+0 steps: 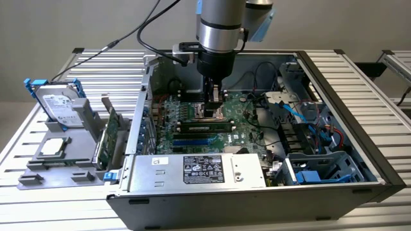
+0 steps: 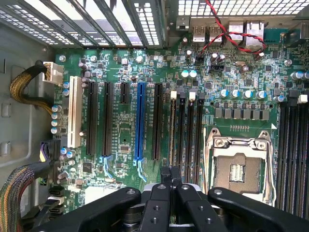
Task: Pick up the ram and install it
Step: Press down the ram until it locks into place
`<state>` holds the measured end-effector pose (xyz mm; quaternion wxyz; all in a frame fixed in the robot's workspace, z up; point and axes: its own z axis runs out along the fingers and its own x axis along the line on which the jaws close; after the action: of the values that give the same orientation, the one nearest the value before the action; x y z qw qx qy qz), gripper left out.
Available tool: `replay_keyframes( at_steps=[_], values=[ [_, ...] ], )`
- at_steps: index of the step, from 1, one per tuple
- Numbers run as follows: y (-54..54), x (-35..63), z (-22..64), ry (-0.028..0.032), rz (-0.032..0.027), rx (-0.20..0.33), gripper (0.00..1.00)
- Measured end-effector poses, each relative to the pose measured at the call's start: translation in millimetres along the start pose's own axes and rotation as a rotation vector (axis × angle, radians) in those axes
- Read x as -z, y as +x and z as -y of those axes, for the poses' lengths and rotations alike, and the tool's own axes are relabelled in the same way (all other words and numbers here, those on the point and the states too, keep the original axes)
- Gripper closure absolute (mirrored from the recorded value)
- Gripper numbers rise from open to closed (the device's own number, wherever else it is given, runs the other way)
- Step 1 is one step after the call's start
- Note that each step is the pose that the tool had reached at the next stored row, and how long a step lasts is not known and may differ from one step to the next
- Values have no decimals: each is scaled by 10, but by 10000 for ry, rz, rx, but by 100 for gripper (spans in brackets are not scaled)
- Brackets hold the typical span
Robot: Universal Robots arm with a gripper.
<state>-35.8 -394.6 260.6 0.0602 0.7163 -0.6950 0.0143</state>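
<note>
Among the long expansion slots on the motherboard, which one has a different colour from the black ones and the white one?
The blue slot: it stands between black slots, while the white slot sits at the row's end.

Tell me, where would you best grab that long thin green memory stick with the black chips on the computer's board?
Probably by its upper long edge, near the middle, pinching the two flat faces and coming straight down from above. The long, thin green memory stick appears to stand on edge on the green motherboard, so its lower edge is hidden and other parts crowd its sides. Only the top is free.
</note>
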Motion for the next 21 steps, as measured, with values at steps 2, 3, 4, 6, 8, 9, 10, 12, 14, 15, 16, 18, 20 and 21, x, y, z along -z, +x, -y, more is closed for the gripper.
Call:
replay_keyframes(
  at_steps=[2,3,4,6,8,9,10,12,14,15,16,18,20,21],
  values=[
    [0,0,0,0,0,0,89],
    [0,0,0,0,0,0,89],
    [-1,-4,0,0,-1,0,89],
    [-3,-38,2,-1,-2,1,89],
    [-8,-75,5,1,0,1,89],
    [-10,-93,6,1,0,1,89],
    [-11,-111,8,0,-1,0,89],
    [-16,-147,10,1,0,0,89],
    [-24,-182,13,1,1,0,89],
    [-32,-200,15,0,0,-1,89],
    [-36,-213,17,1,-1,0,89],
    [-37,-216,17,1,-4,1,89],
    [-45,-230,20,3,0,0,89],
    [-52,-239,24,3,-1,0,89]
  ],
)
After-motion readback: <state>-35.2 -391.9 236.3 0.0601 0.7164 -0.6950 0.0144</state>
